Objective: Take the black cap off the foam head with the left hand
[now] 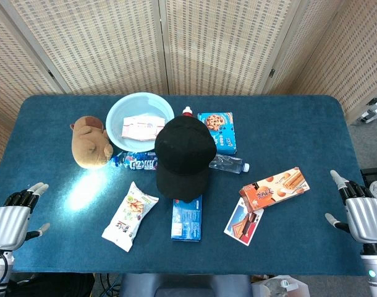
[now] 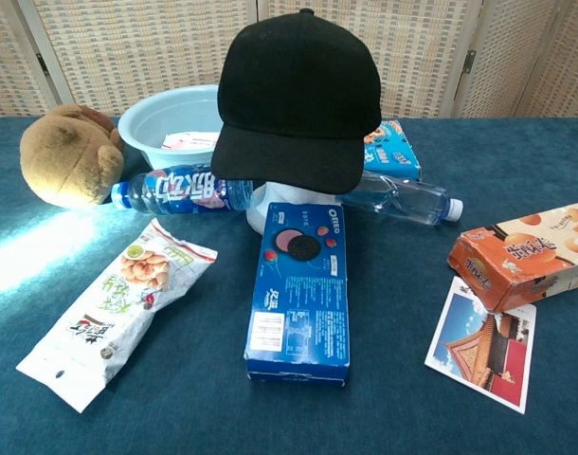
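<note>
The black cap sits on the foam head near the middle of the blue table, with its brim turned toward the robot and hanging over the far end of a blue cookie box. The left hand hovers at the near left corner of the table, fingers apart and holding nothing; the right hand hovers at the near right corner in the same released way. From the left hand, the cap lies forward and to the right, well apart. The two hands look about equally far from it, so I think the choice of the left one comes from the task only, not from the distance. The long axis of the cap runs from the brim at the near side to the back of the crown at the far side, roughly straight away from the robot. A snack bag lies between the left hand and the cap, and a plush toy and a bottle with a blue label are near the left side of the cap, so the reach probably must pass over them. The head view shows both hands and the whole layout, but the foam head is fully hidden under the cap there. The chest view shows no hand at all, yet it shows a small white part of the foam head under the brim and how high the crown stands.
</note>
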Robot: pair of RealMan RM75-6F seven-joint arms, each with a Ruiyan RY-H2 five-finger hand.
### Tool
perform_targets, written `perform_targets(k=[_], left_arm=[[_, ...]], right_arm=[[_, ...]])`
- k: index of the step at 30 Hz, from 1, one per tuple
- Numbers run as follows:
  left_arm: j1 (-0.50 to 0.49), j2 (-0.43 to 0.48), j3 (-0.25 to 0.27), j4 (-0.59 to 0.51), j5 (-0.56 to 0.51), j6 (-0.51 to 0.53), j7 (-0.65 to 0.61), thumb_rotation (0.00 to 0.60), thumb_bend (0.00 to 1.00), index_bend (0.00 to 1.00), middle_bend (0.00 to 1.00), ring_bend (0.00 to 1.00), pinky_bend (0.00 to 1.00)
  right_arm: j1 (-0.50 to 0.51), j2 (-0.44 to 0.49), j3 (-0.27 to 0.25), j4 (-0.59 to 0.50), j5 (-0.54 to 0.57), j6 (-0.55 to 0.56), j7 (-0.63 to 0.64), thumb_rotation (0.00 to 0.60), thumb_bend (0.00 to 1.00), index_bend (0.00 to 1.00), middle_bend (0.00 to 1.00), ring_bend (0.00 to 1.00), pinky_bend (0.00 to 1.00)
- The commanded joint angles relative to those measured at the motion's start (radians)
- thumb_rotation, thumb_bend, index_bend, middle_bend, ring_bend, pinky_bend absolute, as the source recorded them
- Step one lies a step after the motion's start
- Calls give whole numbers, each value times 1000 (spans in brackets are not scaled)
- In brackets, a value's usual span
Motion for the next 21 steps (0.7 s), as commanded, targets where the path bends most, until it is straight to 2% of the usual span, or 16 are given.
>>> perform_targets(k=[1,21], left_arm=[[-2,-2,0,3,4,0,-4,600,106,180,168,195,199],[-57,2,3,16,94,-21,-83,600,105,180,170,222,200]], right_arm=[[-3,2,0,-1,1,3,1,600,81,90,233,220,327],[-5,70,28,-64,-19,46,-5,600,81,90,233,220,327]])
